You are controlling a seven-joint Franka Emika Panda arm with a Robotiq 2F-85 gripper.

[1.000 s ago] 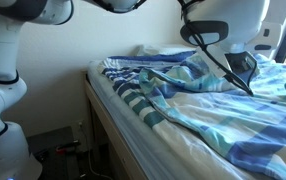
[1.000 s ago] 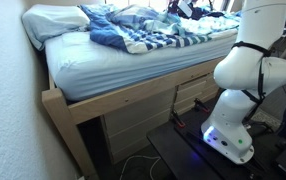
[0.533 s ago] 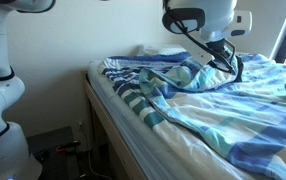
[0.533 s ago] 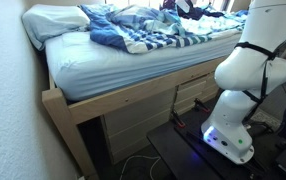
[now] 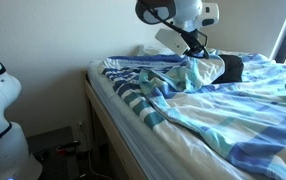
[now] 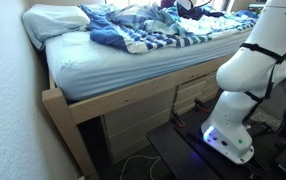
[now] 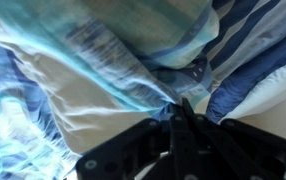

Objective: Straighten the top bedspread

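at the wrist only: fingers (image 7: pixel 182 122) tight on top bedspread (image 7: pixel 108 62)

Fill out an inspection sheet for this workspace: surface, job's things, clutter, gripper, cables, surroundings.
Surface: mattress on a wooden bed frame.
Job's things: top bedspread rumpled and bunched, not flat.
Clutter: striped cloth crumpled near the bed edge; pillow at one end.
Gripper: gripper looks shut on a bedspread fold; wrist view blurred.
Cables: loose cables on the floor beside the bed.
Surroundings: wall, drawers under the bed, robot base alongside.
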